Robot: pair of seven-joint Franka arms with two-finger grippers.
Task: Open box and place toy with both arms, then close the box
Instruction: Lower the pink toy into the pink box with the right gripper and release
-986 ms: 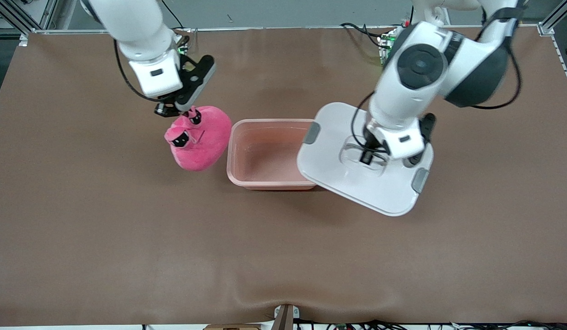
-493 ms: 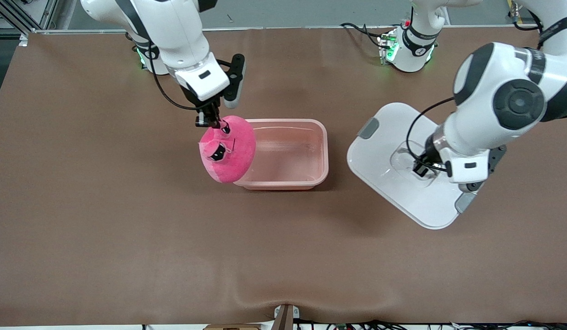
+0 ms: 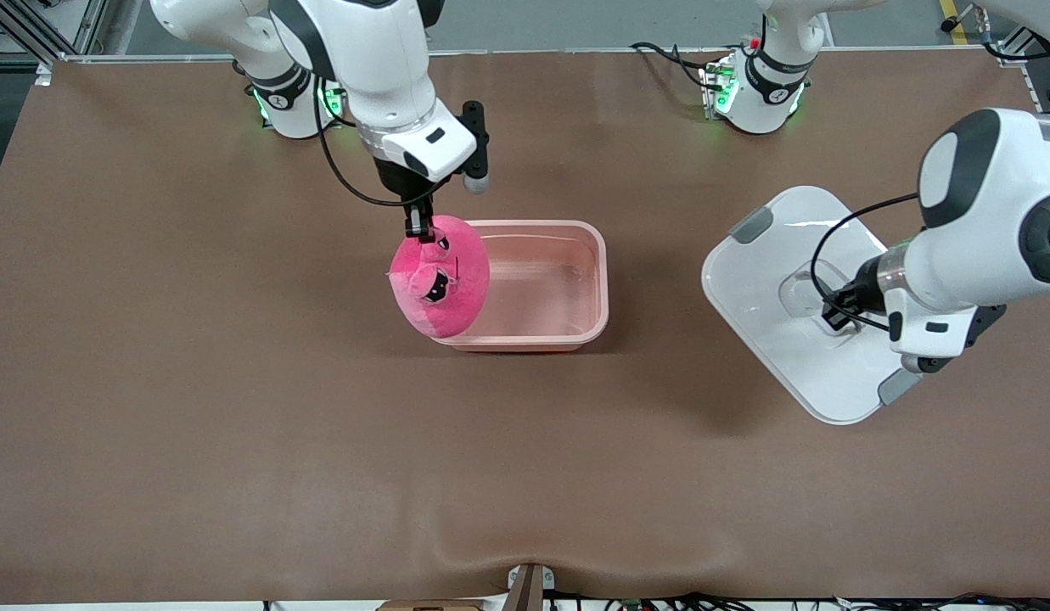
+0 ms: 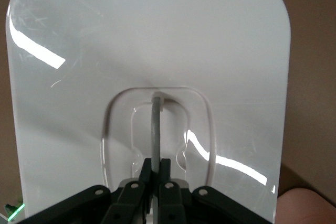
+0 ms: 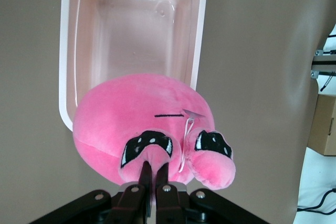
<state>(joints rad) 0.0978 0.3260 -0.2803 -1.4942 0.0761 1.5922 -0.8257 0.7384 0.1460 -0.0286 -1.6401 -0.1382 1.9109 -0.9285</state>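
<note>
Right gripper (image 3: 419, 229): jaws pinched shut on round hot-pink plush toy (image 3: 440, 280), hanging over rim of open pale pink plastic box (image 3: 575, 327) at right arm's end; cavity lies toward left arm, along box's long axis. Left gripper (image 3: 833, 315): jaws clamped on clear handle of white lid (image 3: 771, 280), held well apart over brown tabletop (image 3: 236, 424).

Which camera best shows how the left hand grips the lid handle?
Left wrist view: the left hand is shut on the lid handle. Front view shows it small, half hidden; right wrist view shows no lid.
</note>
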